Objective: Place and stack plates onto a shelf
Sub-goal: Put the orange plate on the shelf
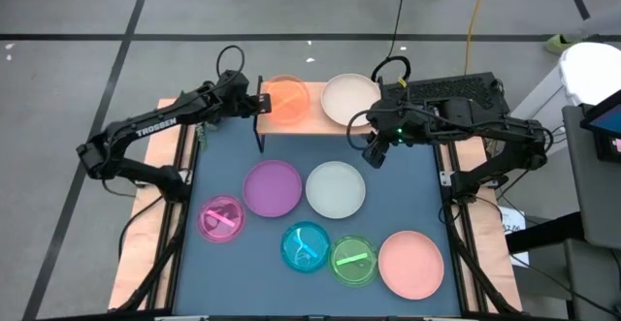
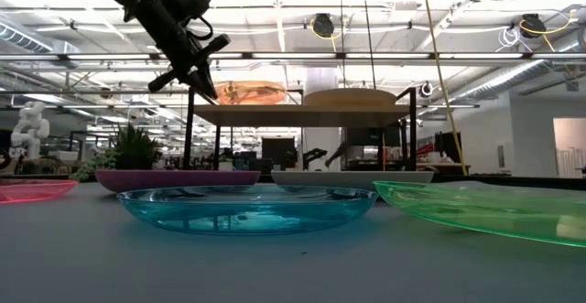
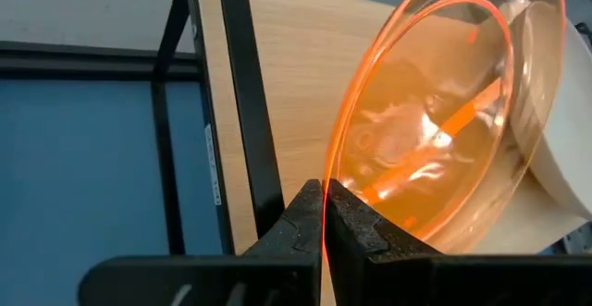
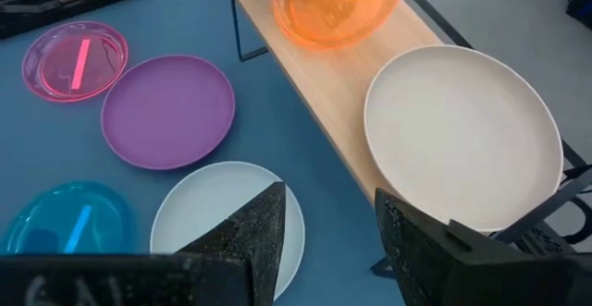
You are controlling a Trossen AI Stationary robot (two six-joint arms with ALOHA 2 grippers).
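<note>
Six plates lie on the table, two on the shelf (image 1: 320, 117); left tool (image 1: 260, 101) grips the orange plate (image 1: 287, 99), right tool (image 1: 373, 153) open.

The left arm reaches across from the left side of the desk, bent at the elbow, its left end effector (image 1: 260, 101) raised with the fingers (image 3: 305, 221) pinched nearly together on the rim of the orange plate (image 1: 286, 98). The right arm folds in from the right side, and its right end effector (image 1: 373, 153) hangs above the desk with its fingers (image 4: 254, 234) partly open and holding nothing.
</note>
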